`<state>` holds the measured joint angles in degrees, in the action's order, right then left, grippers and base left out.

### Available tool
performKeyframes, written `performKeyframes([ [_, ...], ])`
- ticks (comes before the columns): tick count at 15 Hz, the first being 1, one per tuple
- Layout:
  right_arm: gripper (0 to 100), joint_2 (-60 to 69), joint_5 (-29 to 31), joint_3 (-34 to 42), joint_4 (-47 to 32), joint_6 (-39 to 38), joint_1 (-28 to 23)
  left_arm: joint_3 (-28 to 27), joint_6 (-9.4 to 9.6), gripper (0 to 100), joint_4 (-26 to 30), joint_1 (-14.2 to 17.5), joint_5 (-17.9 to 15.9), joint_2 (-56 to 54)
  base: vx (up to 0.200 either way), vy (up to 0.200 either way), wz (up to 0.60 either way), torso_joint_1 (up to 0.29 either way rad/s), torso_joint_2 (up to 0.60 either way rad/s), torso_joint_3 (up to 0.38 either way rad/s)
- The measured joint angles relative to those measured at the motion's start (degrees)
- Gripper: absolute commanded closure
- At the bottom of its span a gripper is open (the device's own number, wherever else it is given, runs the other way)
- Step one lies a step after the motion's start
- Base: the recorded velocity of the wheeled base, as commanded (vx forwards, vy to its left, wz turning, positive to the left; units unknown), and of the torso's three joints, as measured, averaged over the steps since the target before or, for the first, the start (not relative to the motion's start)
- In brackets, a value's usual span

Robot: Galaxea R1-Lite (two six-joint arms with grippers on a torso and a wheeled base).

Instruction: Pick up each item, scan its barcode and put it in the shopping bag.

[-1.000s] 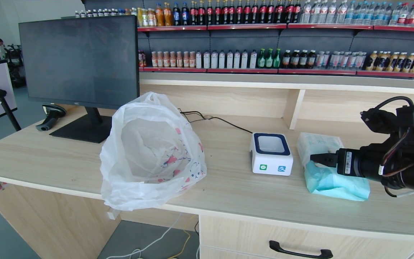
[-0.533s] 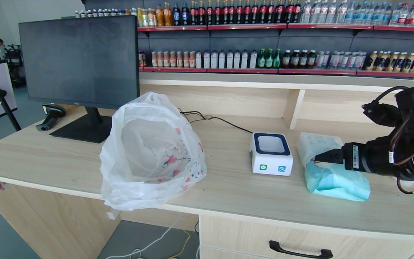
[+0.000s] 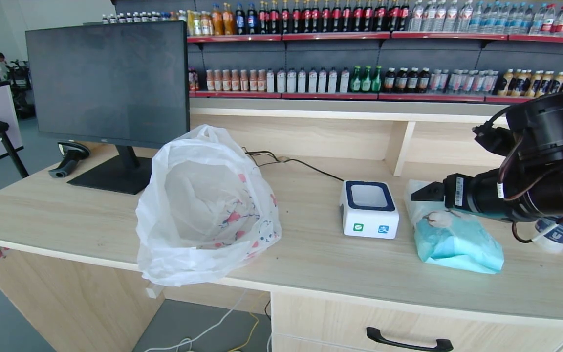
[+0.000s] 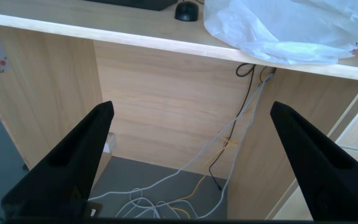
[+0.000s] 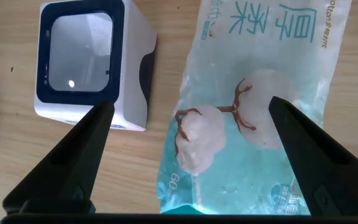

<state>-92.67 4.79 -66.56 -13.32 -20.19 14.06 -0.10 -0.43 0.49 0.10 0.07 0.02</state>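
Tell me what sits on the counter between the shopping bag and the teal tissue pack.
The white barcode scanner stands there, window up, nearer the tissue pack than the shopping bag; bare counter either side, seen in the head view.

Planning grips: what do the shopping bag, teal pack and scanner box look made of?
Shopping bag: thin translucent plastic film, crinkled and slumped. Teal pack: soft glossy plastic wrap, wrinkled, likely padded inside. Scanner box: hard smooth white plastic, with a reflective window, glass or clear plastic.
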Motion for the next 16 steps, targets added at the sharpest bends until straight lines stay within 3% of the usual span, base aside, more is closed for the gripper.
performKeyframes([
  [16, 0, 0.9, 3.5, 2.6, 3.4, -0.4, -2.3, 0.0, 0.00, 0, 0.0, 0.0, 0.0, 0.0, 0.000, 0.000, 0.00, 0.000, 0.00, 0.000],
])
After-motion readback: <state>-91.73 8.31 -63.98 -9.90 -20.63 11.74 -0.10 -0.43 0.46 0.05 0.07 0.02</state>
